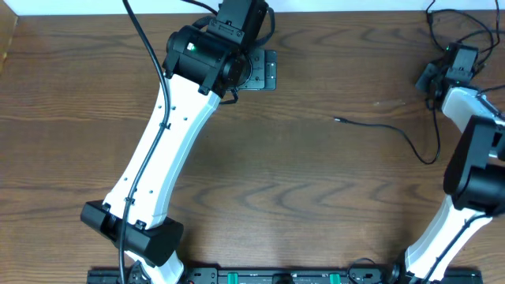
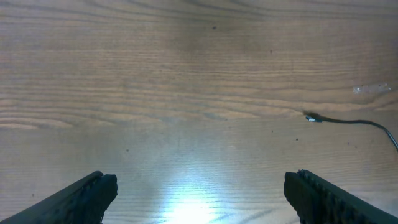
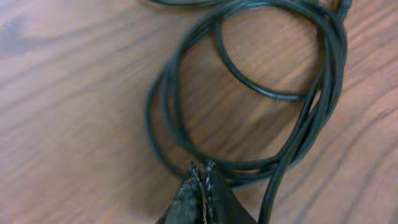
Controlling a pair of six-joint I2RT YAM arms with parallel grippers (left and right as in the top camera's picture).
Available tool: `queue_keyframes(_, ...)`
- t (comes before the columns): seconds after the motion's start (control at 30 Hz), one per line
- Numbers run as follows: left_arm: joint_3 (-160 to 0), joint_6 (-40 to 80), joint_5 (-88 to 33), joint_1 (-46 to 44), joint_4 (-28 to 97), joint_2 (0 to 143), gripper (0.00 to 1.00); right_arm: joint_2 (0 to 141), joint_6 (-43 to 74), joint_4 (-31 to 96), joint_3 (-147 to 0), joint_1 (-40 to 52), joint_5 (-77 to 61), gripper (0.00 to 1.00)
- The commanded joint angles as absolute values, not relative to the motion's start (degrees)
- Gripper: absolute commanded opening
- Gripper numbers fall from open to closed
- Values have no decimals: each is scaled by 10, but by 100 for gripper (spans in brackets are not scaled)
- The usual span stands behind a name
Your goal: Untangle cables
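A thin black cable lies on the wooden table; its loose plug end points left at mid-table. It runs right and up into a tangle at the far right corner. My right gripper sits at that tangle. In the right wrist view its fingertips are pressed together at the near edge of several coiled loops; the loops pass under the tips. My left gripper is wide open and empty above bare wood, and the plug end lies to its right.
The wooden table fills the view. The left arm stretches diagonally from the near edge to the far middle. A black rail runs along the near edge.
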State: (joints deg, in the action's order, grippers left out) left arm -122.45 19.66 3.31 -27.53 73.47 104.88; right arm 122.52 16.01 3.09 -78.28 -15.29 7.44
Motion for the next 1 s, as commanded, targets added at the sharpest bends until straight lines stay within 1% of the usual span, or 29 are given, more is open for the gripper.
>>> queue_keyframes(0.0, -1228, 202, 34, -273, 737, 1045, 94, 1258, 182, -14, -786, -171, 74, 1)
queue_keyframes(0.1, -1228, 202, 34, -273, 735, 1045, 94, 1265, 182, -40, -786, -180, 73, 1)
queue_keyframes(0.13, -1228, 202, 34, -273, 734, 1046, 94, 1263, 182, -57, -786, -183, 51, 1)
queue_keyframes(0.2, -1228, 202, 34, -273, 734, 1048, 94, 1256, 183, -95, -787, -192, -42, 1)
queue_keyframes(0.23, -1228, 202, 34, -273, 734, 1048, 94, 1255, 189, -105, -787, -195, -58, 1)
queue_keyframes(0.33, -1228, 202, 34, -273, 734, 1049, 94, 1256, 199, -111, -787, -203, -25, 1)
queue_keyframes(0.43, -1228, 202, 35, -273, 734, 1049, 94, 1263, 199, -58, -786, -203, 122, 1)
queue_keyframes(0.5, -1228, 202, 35, -273, 734, 1050, 94, 1265, 192, -29, -786, -203, 133, 1)
queue_keyframes(0.63, -1228, 202, 34, -273, 733, 1050, 94, 1261, 168, 38, -787, -201, 44, 1)
queue_keyframes(0.73, -1228, 202, 34, -273, 733, 1050, 94, 1243, 169, 132, -787, -202, -44, 1)
queue_keyframes(0.83, -1228, 202, 34, -273, 733, 1050, 94, 1224, 168, 173, -787, -202, -60, 1)
queue_keyframes(0.97, -1228, 202, 34, -273, 738, 1050, 94, 1123, 156, 193, -787, -202, -60, 1)
